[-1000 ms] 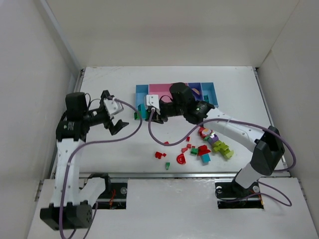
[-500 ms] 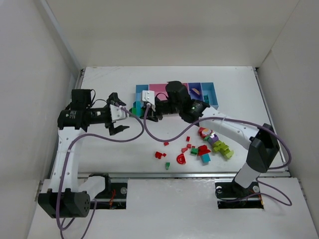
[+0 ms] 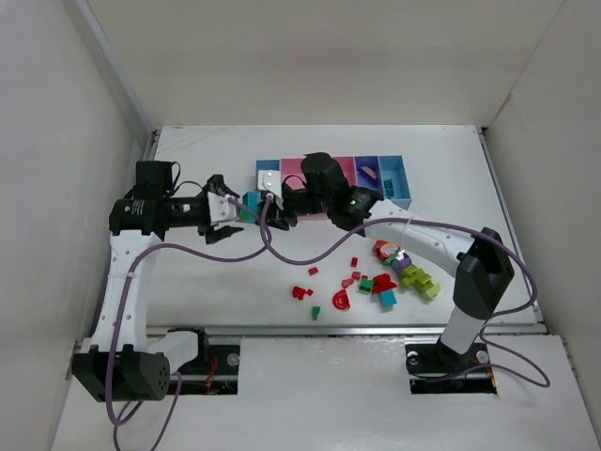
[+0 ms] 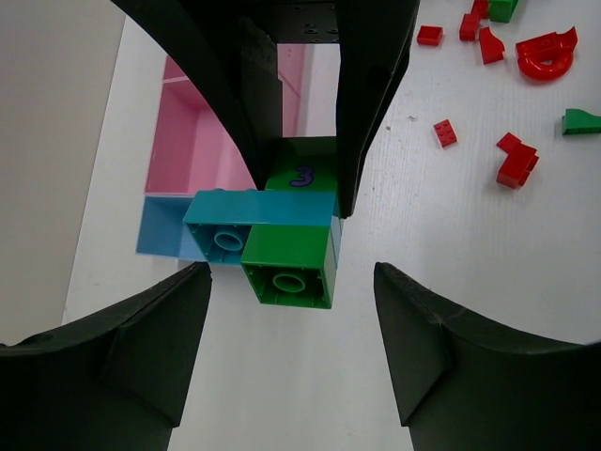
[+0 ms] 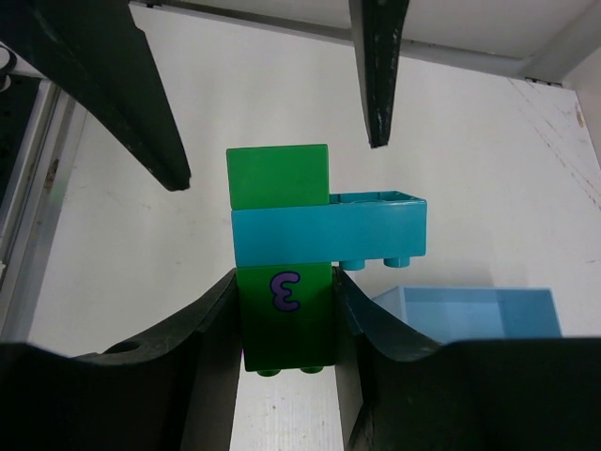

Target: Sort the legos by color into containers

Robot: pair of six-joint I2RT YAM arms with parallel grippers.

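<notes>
My right gripper [image 5: 286, 315] is shut on a green brick marked with a purple 3 [image 5: 286, 319], the end of a stack with a teal brick [image 5: 329, 235] and a second green brick [image 5: 278, 175]. It holds the stack left of the containers [image 3: 376, 174], above the table. In the top view the stack [image 3: 249, 202] lies between both grippers. My left gripper [image 4: 291, 282] is open, its fingers either side of the stack's free green end [image 4: 288, 272] without touching it. Loose legos [image 3: 390, 272] lie front right.
Red pieces [image 3: 302, 292], a red arch [image 3: 340, 300] and a small green piece [image 3: 315, 312] lie near the front edge. The light blue end bin [image 5: 470, 315] sits just beside the stack, the pink bin [image 4: 192, 141] to the right of it. Purple cables loop over the table.
My right gripper has carried the stack leftward. My left gripper has moved right to meet it and now brackets the stack's free end.
</notes>
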